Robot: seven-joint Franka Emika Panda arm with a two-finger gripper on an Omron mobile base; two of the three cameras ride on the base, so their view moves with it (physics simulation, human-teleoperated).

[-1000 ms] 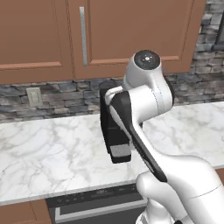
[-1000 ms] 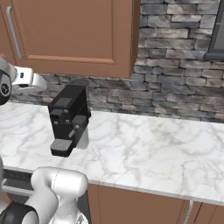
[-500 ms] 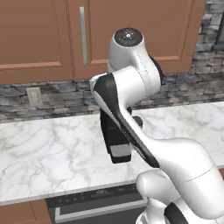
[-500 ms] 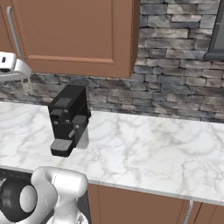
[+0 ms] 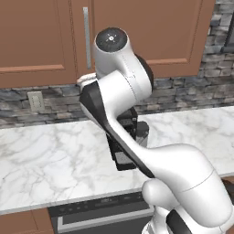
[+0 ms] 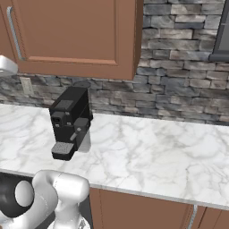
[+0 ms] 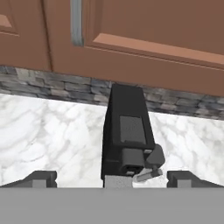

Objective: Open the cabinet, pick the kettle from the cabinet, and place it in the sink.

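Note:
The cabinet [image 5: 137,32] is a reddish-brown wall unit above the counter, and its flat door is closed. Its long silver bar handle [image 5: 85,37] runs vertically; it also appears as the handle [image 6: 15,33] and, at the top of the hand view, the handle [image 7: 76,22]. My gripper [image 7: 111,178] is open, its two dark fingertips [image 7: 41,177] set wide apart, below the handle and above the counter. Part of my white hand [image 6: 6,65] peeks in at the left edge of the right base view. The kettle is hidden and the sink is out of view.
A black boxy coffee machine [image 5: 130,137] [image 6: 69,120] [image 7: 127,131] stands on the white marble counter [image 6: 147,152], directly below the cabinet door. A grey stone backsplash [image 6: 179,89] runs behind it. A wall outlet [image 5: 35,101] sits at the left.
My arm has swung up and to the left, raising the hand from well above the counter towards the cabinet's lower edge. The coffee machine and cabinet door have not moved.

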